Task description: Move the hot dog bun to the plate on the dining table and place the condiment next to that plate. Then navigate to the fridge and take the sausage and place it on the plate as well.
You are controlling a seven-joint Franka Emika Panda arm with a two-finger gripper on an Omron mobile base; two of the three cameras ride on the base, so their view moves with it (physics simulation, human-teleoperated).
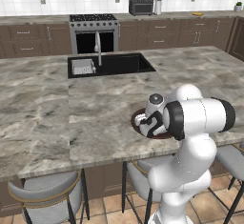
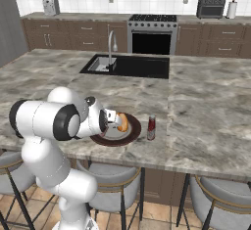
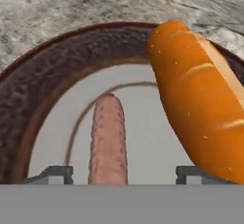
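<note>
Here you are finishing the last step: gripper (image 3: 122, 173) standing open, sausage (image 3: 108, 139) lying free on the plate (image 3: 43, 99) beside the hot dog bun (image 3: 200, 104); retreating upward comes next.

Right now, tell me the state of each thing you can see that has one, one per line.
claw: open, tips either side of the sausage
sausage: lying on the plate's grey centre
hot dog bun: lying on the plate beside the sausage
plate: on the dining table, holding both
condiment: upright on the table, beside the plate, apart from it
</note>
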